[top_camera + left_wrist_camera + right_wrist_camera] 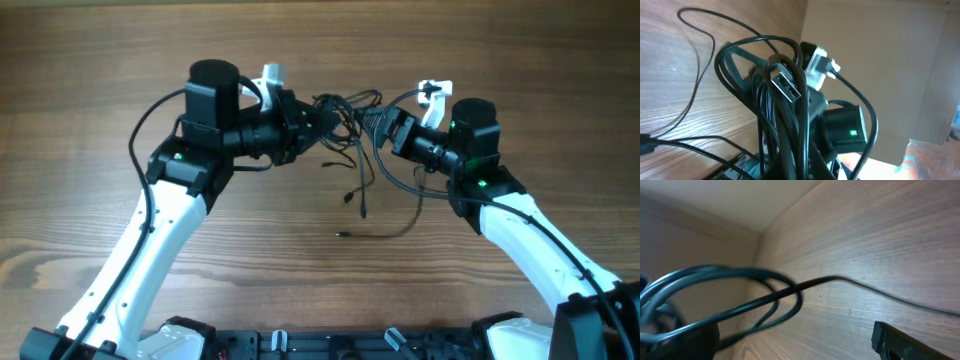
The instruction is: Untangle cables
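A tangle of black cables [345, 108] hangs between my two grippers at the far middle of the wooden table [300, 270]. My left gripper [316, 120] is shut on the bundle. In the left wrist view the bundle [785, 135] runs up out of the jaws [800, 172], with a USB plug [786, 86] on top. My right gripper [386, 128] is at the tangle's right side. In the right wrist view its fingers [790, 340] stand wide apart, with cable loops [740, 275] by the left finger. Loose ends [362, 205] trail toward me.
A small plug end [345, 234] lies on the table in front of the tangle. A thin cable [890, 297] lies across the wood. The right arm [842, 125], with a green light, shows close behind the bundle in the left wrist view.
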